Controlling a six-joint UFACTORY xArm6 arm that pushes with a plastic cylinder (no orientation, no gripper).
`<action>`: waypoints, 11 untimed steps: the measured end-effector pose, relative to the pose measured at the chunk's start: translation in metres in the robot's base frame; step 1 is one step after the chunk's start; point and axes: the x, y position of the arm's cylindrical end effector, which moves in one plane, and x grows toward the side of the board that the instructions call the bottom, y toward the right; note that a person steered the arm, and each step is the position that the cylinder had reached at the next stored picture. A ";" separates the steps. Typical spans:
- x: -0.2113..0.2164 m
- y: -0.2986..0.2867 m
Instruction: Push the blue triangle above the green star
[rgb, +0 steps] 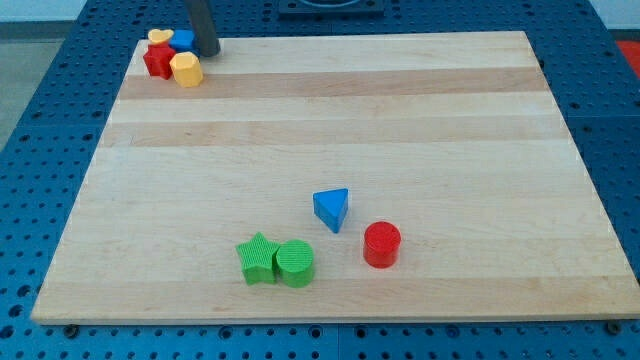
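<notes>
The blue triangle (332, 208) lies on the wooden board (330, 110), below the middle. The green star (258, 259) lies lower and to the left of it, near the view's bottom, touching a green cylinder (295, 263) on its right. My tip (206, 51) is at the board's top left corner, far from the blue triangle and the green star. It stands right beside a cluster of small blocks there.
A red cylinder (381, 244) stands to the lower right of the blue triangle. At the top left corner sit a yellow heart (159, 38), a blue block (183, 40), a red block (157, 61) and a yellow cylinder (186, 69).
</notes>
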 end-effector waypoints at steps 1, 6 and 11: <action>0.013 0.069; 0.301 0.365; 0.286 0.118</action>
